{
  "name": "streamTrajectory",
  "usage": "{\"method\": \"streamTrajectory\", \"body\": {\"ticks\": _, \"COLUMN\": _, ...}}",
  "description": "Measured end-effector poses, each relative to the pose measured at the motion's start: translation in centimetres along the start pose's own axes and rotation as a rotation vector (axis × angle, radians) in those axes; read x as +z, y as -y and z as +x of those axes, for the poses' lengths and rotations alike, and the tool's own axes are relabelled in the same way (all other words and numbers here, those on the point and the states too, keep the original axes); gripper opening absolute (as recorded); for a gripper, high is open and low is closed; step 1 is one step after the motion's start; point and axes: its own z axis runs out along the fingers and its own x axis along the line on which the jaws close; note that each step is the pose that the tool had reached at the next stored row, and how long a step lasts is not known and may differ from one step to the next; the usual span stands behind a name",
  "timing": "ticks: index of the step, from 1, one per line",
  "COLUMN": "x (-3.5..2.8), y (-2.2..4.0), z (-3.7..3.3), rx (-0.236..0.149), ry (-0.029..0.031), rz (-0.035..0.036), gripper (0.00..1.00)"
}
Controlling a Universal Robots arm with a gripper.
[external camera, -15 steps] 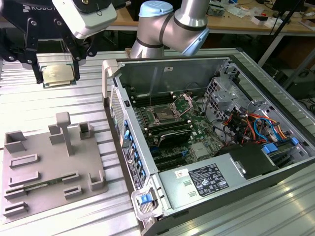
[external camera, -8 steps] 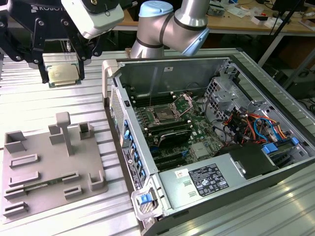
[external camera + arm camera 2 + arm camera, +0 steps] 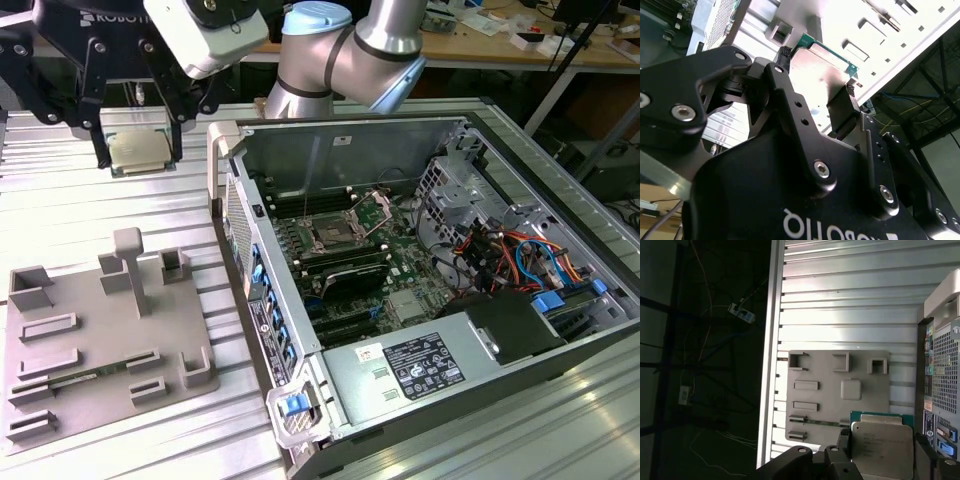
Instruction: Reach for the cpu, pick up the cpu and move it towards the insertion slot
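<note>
Figure: 1 arm (image 3: 345, 55), silver-grey with a blue joint cap (image 3: 318, 18), folds at a joint at the back of the scene and reaches toward the exterior view's left. Its black gripper (image 3: 139, 155) points downward. The 2 fingers (image 3: 100, 140) stand parallel, pressed against opposite edges of the cpu (image 3: 138, 148), which sits flat and level between them. The same 2-sided grasp appears in both wrist views.
</note>
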Motion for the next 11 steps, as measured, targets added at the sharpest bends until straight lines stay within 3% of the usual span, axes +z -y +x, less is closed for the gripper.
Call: {"method": "streamTrajectory", "body": {"ticks": 11, "x": -0.01, "y": 0.08, "z": -1.3, "rx": 0.0, "ry": 0.0, "rz": 0.0, "gripper": 0.55}}
